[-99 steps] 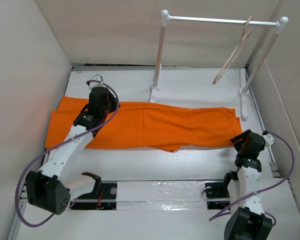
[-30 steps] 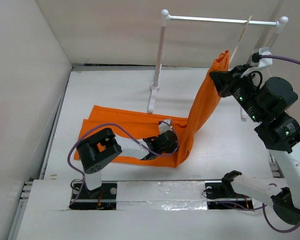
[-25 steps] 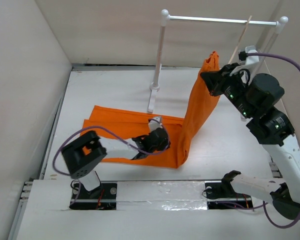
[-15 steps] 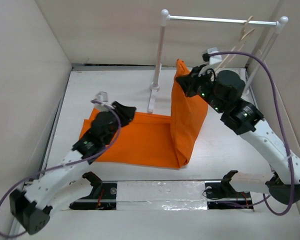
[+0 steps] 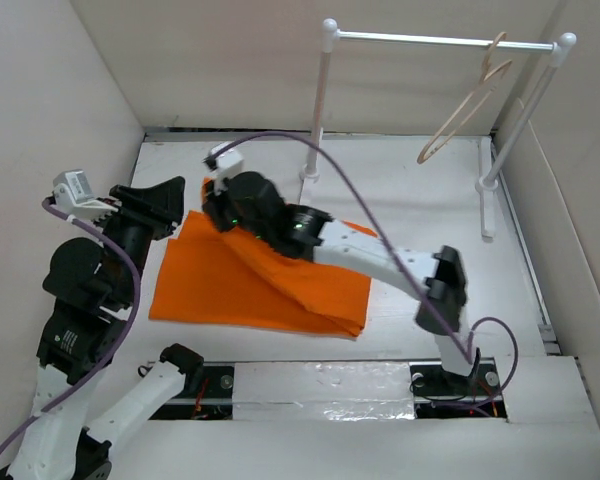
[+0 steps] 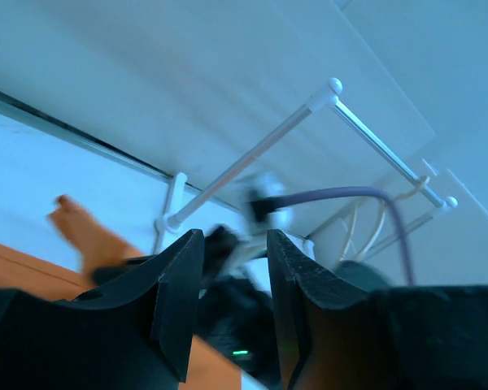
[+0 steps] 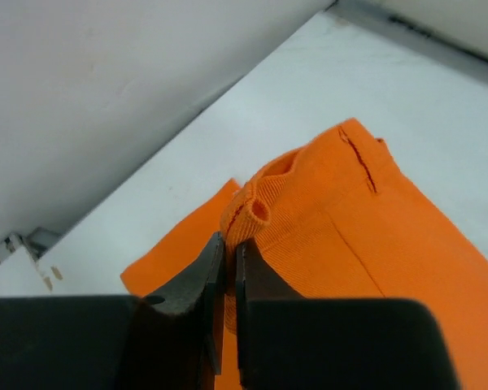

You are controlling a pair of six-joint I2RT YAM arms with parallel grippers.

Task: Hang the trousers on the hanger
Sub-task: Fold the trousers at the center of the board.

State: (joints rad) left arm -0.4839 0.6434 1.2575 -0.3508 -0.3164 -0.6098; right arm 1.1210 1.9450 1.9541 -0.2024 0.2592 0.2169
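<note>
The orange trousers [image 5: 265, 285] lie folded over on the table, left of centre. My right arm reaches across from the right, and its gripper [image 5: 215, 212] is shut on a rolled edge of the trousers [image 7: 342, 211] at the fold's far left corner. In the right wrist view that gripper [image 7: 228, 240] pinches the bunched hem high above the cloth below. My left gripper [image 5: 180, 208] is open and empty, raised at the left and pointing toward the right arm. In the left wrist view it [image 6: 233, 244] frames the other wrist and a bit of orange cloth [image 6: 81, 227]. The beige hanger [image 5: 468, 95] hangs on the rail, far right.
The white rail [image 5: 440, 41] stands on two posts at the back, one post base [image 5: 308, 178] just behind the trousers. Grey walls close in at left, back and right. A shiny metal strip [image 5: 330, 385] runs along the near edge between the arm bases.
My right gripper has carried the held end of the trousers up and left, folding the cloth over itself. My left arm has lifted off the cloth and drawn back to the left.
</note>
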